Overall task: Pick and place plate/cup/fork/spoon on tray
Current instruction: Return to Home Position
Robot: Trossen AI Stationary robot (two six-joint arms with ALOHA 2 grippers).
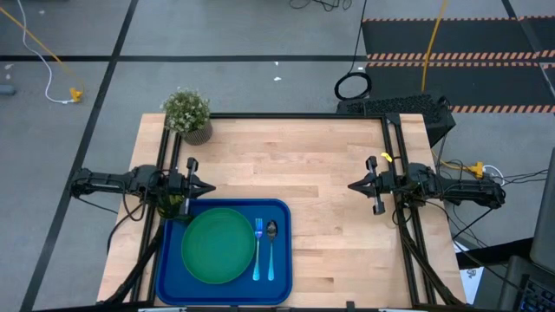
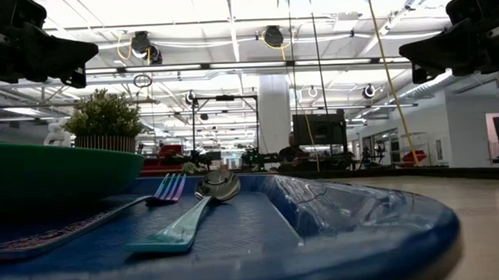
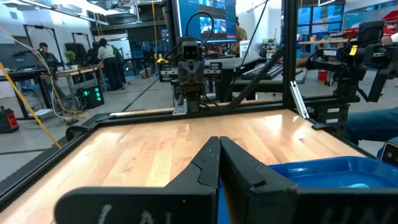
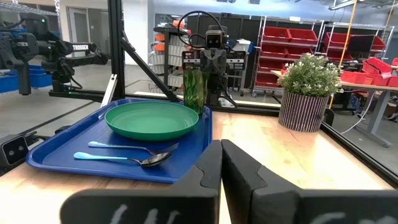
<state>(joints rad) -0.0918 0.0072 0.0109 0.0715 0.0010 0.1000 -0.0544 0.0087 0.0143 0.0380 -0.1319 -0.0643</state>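
Your plate, fork and spoon lie on the tray, lower left; both grippers sit pinched closed, holding nothing.

The tray lies at the counter's front left, holding the plate with the fork and spoon side by side to its right. The cup stands at the tray's rear left corner; a potted plant occupies the counter's far left corner.
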